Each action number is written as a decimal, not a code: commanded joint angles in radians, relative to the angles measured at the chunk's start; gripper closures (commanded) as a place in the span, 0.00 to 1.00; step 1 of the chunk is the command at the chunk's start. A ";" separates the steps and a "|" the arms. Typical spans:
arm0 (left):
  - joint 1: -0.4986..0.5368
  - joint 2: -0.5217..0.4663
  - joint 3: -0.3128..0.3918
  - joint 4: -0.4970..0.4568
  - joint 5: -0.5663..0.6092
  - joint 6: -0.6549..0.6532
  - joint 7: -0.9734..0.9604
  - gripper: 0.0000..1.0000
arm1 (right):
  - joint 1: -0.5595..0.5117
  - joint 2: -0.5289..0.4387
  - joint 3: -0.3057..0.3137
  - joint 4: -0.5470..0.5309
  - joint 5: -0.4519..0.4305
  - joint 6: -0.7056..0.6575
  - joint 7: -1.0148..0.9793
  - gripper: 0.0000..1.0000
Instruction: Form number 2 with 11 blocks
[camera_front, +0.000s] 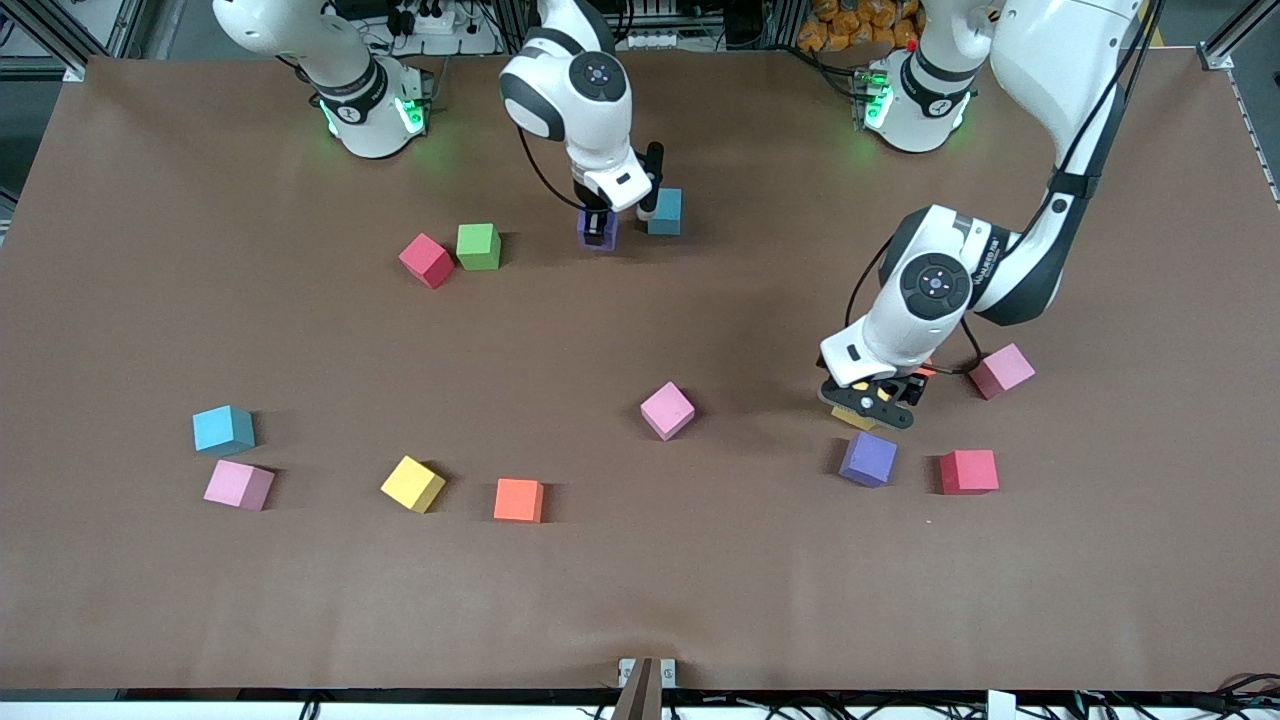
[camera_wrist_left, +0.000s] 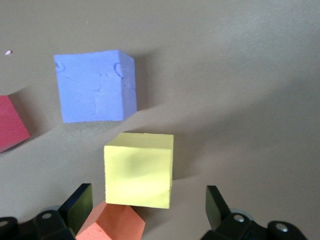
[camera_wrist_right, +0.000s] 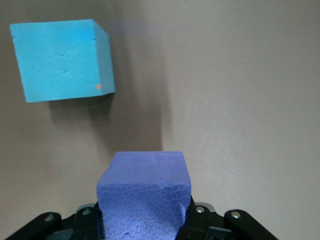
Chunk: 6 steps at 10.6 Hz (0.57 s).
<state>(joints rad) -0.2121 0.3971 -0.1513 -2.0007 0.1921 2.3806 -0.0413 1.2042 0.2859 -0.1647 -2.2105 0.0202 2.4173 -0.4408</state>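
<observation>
My right gripper is shut on a purple block, held above the table right beside a blue block. My left gripper stands open, low over a yellow block that lies just ahead of its fingertips. An orange block touches that yellow one, close to one finger. Another purple block lies nearer the front camera. The blocks lie scattered; no number 2 shows.
Loose cubes on the brown table: red, pink, pink, orange, yellow, pink, blue, crimson touching a green cube.
</observation>
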 joint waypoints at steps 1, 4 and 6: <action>-0.003 0.015 0.027 0.017 -0.023 -0.005 0.027 0.00 | 0.015 0.042 0.011 0.014 0.018 0.046 -0.004 0.61; -0.004 0.037 0.041 0.017 -0.063 0.014 0.026 0.00 | 0.060 0.078 0.011 0.023 0.079 0.081 0.017 0.61; -0.006 0.048 0.042 0.017 -0.121 0.015 0.026 0.00 | 0.081 0.093 0.011 0.037 0.080 0.082 0.049 0.62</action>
<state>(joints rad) -0.2123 0.4297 -0.1145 -1.9994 0.1164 2.3926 -0.0401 1.2641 0.3583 -0.1483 -2.1992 0.0849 2.4999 -0.4188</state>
